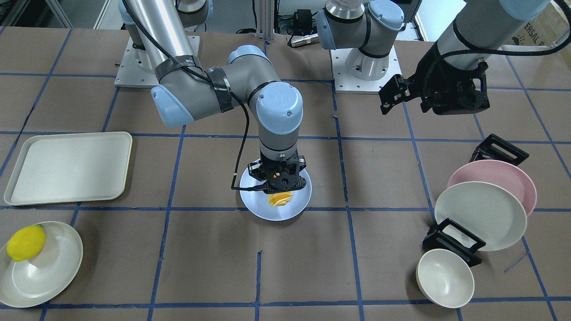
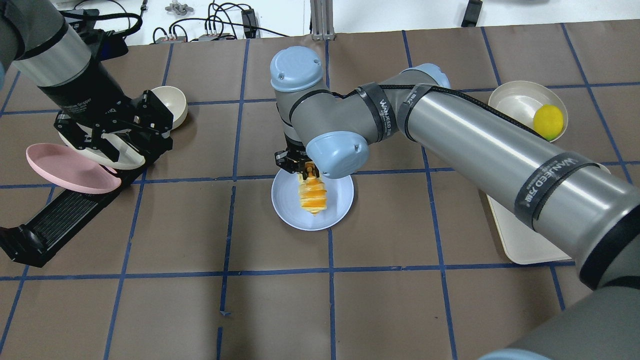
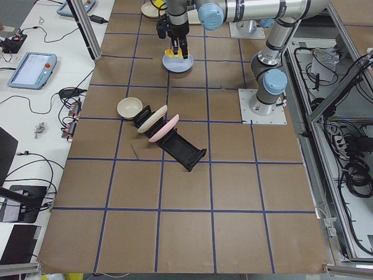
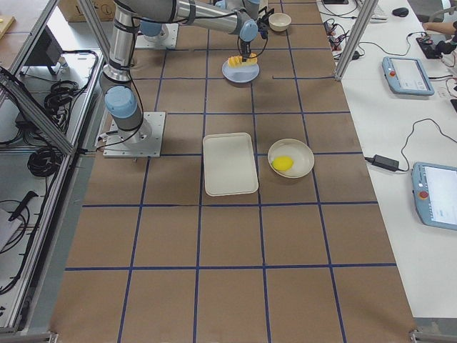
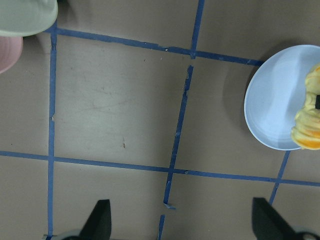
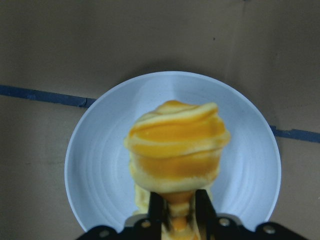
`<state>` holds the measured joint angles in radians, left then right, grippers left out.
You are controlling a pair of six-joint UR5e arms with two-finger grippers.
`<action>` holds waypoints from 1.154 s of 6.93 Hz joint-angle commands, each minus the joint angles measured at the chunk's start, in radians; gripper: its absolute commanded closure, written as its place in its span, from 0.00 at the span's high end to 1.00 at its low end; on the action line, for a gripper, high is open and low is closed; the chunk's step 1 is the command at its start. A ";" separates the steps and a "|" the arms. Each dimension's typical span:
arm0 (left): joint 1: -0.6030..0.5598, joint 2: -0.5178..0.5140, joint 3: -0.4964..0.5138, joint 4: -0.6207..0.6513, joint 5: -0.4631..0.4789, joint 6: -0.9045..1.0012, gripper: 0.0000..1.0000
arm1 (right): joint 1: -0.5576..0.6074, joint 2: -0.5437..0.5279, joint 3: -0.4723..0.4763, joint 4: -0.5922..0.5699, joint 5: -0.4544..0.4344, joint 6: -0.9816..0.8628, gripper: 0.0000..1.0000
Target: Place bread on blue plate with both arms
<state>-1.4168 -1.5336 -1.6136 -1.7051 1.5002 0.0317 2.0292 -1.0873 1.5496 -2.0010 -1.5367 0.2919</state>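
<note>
The bread (image 2: 312, 196), a golden-orange and cream ridged loaf, is held level in my right gripper (image 2: 307, 172), which is shut on its middle. It is over the middle of the pale blue plate (image 2: 290, 210). The right wrist view shows the bread (image 6: 177, 150) lengthwise above the blue plate (image 6: 95, 165); I cannot tell whether it touches. The front view shows the right gripper (image 1: 282, 176), the bread (image 1: 280, 199) and the plate (image 1: 258, 207). My left gripper (image 2: 122, 145) is open and empty, raised above bare table, well apart from the plate (image 5: 270, 105).
A black dish rack (image 1: 455, 240) holds a pink plate (image 1: 495, 174) and a cream plate (image 1: 479, 214). A cream bowl (image 1: 444, 277) lies beside it. A cream tray (image 1: 69, 167) and a cream plate (image 1: 49, 276) with a yellow lemon-like object (image 1: 26, 243) sit on the other side.
</note>
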 commanded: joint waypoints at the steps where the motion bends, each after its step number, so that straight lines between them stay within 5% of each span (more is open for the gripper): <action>1: -0.001 0.038 -0.011 -0.005 0.003 0.047 1.00 | 0.002 -0.003 0.004 -0.002 0.001 0.000 1.00; 5: 0.001 -0.025 -0.052 0.102 -0.014 0.053 1.00 | -0.071 -0.122 -0.008 0.025 -0.017 -0.004 1.00; 8: -0.004 0.039 -0.054 0.090 0.003 0.027 1.00 | -0.234 -0.282 -0.006 0.116 -0.083 -0.040 1.00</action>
<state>-1.4194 -1.5179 -1.6568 -1.6149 1.5013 0.0780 1.8591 -1.3093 1.5424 -1.9199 -1.5788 0.2759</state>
